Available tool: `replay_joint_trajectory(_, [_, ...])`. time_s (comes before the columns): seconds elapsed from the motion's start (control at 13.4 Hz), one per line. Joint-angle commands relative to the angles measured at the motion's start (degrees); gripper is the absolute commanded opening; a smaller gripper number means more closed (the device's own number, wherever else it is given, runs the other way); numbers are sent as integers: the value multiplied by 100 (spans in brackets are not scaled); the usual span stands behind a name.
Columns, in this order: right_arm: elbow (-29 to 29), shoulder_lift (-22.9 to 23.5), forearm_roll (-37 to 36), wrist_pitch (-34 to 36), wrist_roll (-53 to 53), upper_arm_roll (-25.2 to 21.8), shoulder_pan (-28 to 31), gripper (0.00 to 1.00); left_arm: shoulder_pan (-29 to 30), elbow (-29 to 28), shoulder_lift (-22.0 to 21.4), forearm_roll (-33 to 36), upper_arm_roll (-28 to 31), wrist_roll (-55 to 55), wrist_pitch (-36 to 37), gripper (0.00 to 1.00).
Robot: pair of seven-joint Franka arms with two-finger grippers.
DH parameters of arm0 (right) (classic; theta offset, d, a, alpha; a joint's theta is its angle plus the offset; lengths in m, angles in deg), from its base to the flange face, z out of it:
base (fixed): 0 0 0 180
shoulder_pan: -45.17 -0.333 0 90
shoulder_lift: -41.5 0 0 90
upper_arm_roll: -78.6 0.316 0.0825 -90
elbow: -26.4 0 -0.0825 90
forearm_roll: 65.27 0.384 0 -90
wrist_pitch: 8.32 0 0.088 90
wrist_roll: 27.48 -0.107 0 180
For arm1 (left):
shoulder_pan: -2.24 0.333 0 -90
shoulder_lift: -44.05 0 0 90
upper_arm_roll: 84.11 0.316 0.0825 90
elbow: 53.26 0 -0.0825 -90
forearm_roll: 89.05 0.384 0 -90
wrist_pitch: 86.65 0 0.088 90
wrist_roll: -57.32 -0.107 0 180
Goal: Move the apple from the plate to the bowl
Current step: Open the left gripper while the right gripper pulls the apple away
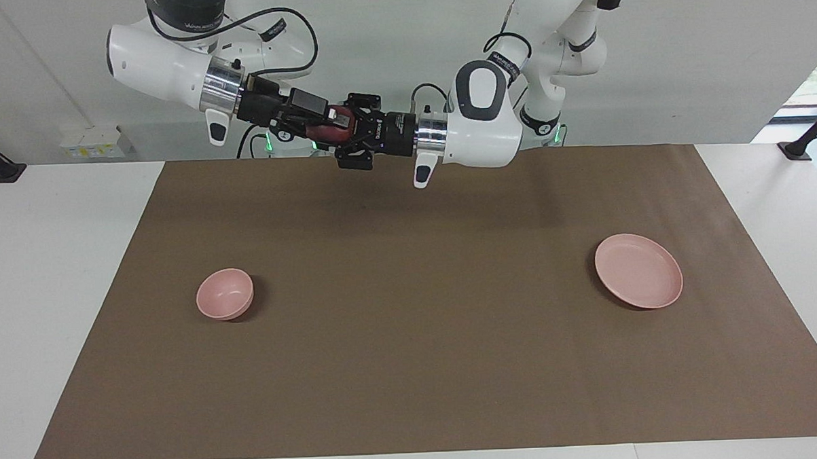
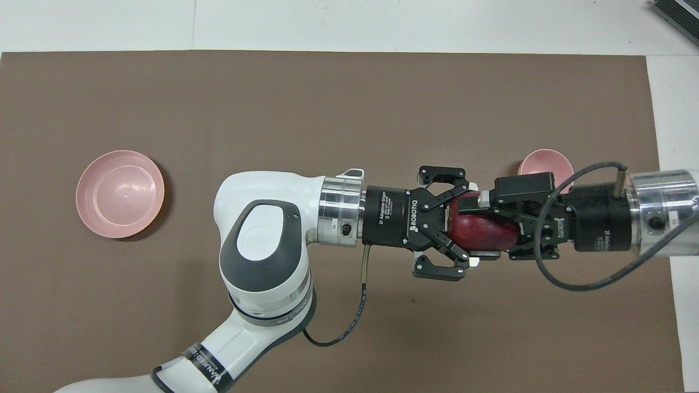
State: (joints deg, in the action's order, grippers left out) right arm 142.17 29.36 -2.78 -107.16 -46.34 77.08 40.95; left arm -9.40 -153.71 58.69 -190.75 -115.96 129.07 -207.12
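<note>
The dark red apple (image 1: pixel 321 132) (image 2: pixel 486 233) hangs high in the air between both hands, over the brown mat. My left gripper (image 1: pixel 340 131) (image 2: pixel 467 225) is shut on it from the left arm's end. From the other end my right gripper (image 1: pixel 328 125) (image 2: pixel 478 229) has its fingers (image 2: pixel 468 204) at the apple, closing on it. The pink plate (image 1: pixel 638 270) (image 2: pixel 120 194) lies empty toward the left arm's end. The small pink bowl (image 1: pixel 225 293) (image 2: pixel 546 161) stands empty toward the right arm's end, partly covered by the right hand in the overhead view.
A brown mat (image 1: pixel 412 338) covers most of the white table (image 1: pixel 50 269). A black cable (image 2: pixel 579 284) loops off the right wrist. A dark object (image 2: pixel 677 13) sits at the table's corner farthest from the robots.
</note>
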Motion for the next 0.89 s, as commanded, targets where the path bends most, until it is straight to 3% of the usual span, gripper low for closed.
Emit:
replay_joint_trajectory(0.0, [42, -70, -255, 58, -136, 29, 45, 0, 12, -132, -330, -17, 29, -56, -152, 100])
replay_joint_trajectory(0.3, [33, -61, -474, 180, 197, 12, 211, 0, 56, -229, -489, 289, 56, -38, -983, 100])
replay_joint_trajectory(0.52, [-72, -17, -992, 610, 925, 3, 676, 0, 222, -194, -419, 1079, 73, -73, -1198, 100])
replay_joint_trajectory(0.82, [-326, 114, -1704, 1138, 1638, -6, 1336, 0, 565, -177, -357, 2669, 73, -161, -1128, 100])
